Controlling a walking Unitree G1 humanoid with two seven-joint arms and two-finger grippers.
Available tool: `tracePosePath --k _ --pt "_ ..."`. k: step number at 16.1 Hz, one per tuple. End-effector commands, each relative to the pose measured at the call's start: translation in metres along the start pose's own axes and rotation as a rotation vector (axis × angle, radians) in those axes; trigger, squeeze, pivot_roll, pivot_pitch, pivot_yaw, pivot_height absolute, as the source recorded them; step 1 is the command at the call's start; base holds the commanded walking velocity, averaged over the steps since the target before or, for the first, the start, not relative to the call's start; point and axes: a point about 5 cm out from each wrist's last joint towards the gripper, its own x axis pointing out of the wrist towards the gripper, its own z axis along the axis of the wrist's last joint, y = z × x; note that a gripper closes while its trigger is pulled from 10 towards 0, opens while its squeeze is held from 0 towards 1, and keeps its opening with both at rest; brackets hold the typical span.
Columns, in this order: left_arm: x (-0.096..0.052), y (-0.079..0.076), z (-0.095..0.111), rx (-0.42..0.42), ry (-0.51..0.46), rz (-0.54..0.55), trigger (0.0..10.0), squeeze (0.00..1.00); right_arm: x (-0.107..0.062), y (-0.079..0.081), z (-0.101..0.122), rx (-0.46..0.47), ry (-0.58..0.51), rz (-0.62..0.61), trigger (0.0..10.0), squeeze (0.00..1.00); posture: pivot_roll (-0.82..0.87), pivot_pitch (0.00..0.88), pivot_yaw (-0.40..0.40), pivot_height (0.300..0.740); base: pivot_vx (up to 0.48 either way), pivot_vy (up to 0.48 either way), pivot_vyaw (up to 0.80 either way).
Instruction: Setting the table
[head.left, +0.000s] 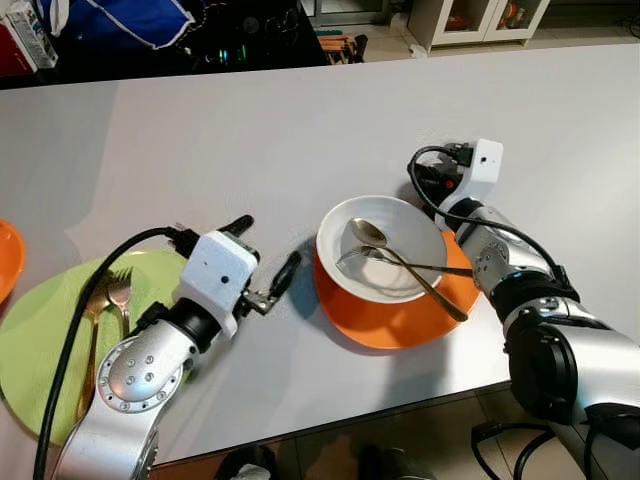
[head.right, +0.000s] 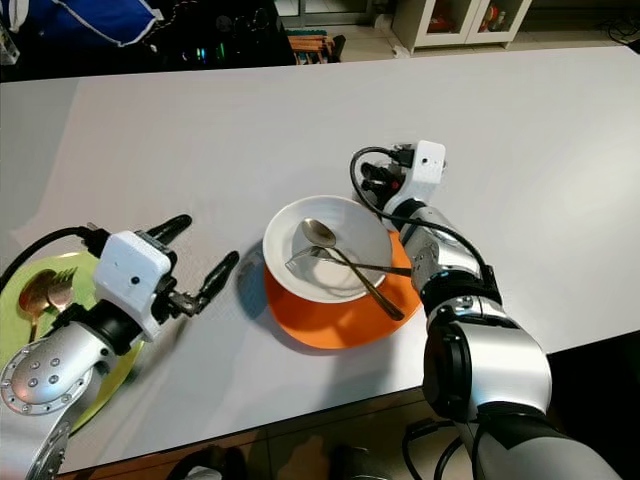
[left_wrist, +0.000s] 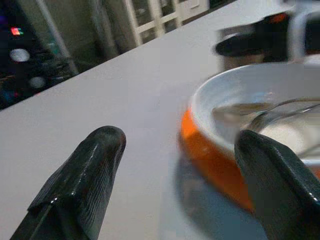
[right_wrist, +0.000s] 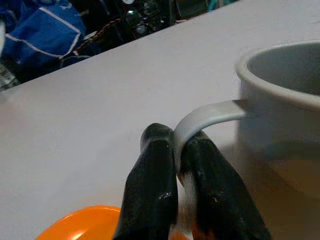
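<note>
My right hand (right_wrist: 175, 150) is pinched tight on the curved handle of a grey mug (right_wrist: 282, 105), the two black fingers (right_wrist: 152, 185) pressed together with the thin handle between them; from the head views the mug itself is hidden behind my wrist, so I place it only roughly, just beyond the far right edge of the orange plate (head.left: 385, 320). My left hand (head.left: 262, 262) is spread wide and holds nothing, hovering low over the bare tabletop (head.left: 250, 140) just left of the white bowl (head.left: 381, 245), its fingertips pointing toward the bowl's rim without touching it. The tabletop is a broad, pale grey, matte surface running to a far edge, past which I see a dark cluttered area with blue fabric (head.left: 110, 20) and a white cabinet (head.left: 480, 20) with glass doors on a pale floor. The bowl sits on the orange plate, near the front edge of the tabletop, and a metal spoon and a fork lie crossed inside it (their handles stick out over the rim toward my right arm). On my left, partly under my forearm, a lime-green plate (head.left: 40, 350) carries a fork (head.left: 120, 295) and what looks like a spoon beside it, and the rim of another orange dish (head.left: 6, 255) shows at the left border.
</note>
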Motion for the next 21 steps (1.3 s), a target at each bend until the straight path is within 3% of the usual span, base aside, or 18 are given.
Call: tracePosePath --k 1,8,16,18,19,20,21 --pt "0.002 -0.008 0.009 -0.016 -0.055 -0.066 10.0 0.0 0.005 0.005 0.014 -0.047 -0.026 0.042 10.0 1.0 0.09 0.147 -0.046 0.74 0.0 0.0 0.0" --pt "0.003 -0.009 0.009 -0.02 -0.066 -0.071 10.0 0.0 0.007 0.008 0.018 -0.072 -0.022 0.056 10.0 1.0 0.08 0.14 -0.056 0.74 0.0 0.0 0.0" --pt "0.002 -0.01 0.006 -0.009 -0.051 -0.08 10.0 0.0 0.006 0.005 0.007 -0.192 0.068 -0.022 10.0 1.0 0.08 0.147 -0.054 0.74 0.0 0.0 0.0" --pt "0.003 -0.009 0.006 -0.007 -0.049 -0.08 10.0 0.0 0.006 0.006 0.005 -0.199 0.075 -0.023 10.0 0.68 0.08 0.147 -0.052 0.74 0.0 0.0 0.0" --pt "0.003 -0.009 0.005 -0.007 -0.048 -0.08 10.0 0.0 0.006 0.006 0.004 -0.208 0.083 -0.019 10.0 0.4 0.08 0.144 -0.054 0.74 0.0 0.0 0.0" --pt "0.003 -0.009 0.004 -0.005 -0.045 -0.08 10.0 0.0 0.007 0.007 0.002 -0.24 0.106 -0.018 10.0 0.03 0.08 0.144 -0.054 0.74 0.0 0.0 0.0" --pt "0.003 -0.009 0.004 -0.003 -0.043 -0.08 10.0 0.0 0.006 0.006 -0.001 -0.279 0.135 -0.026 10.0 0.0 0.08 0.144 -0.054 0.74 0.0 0.0 0.0"
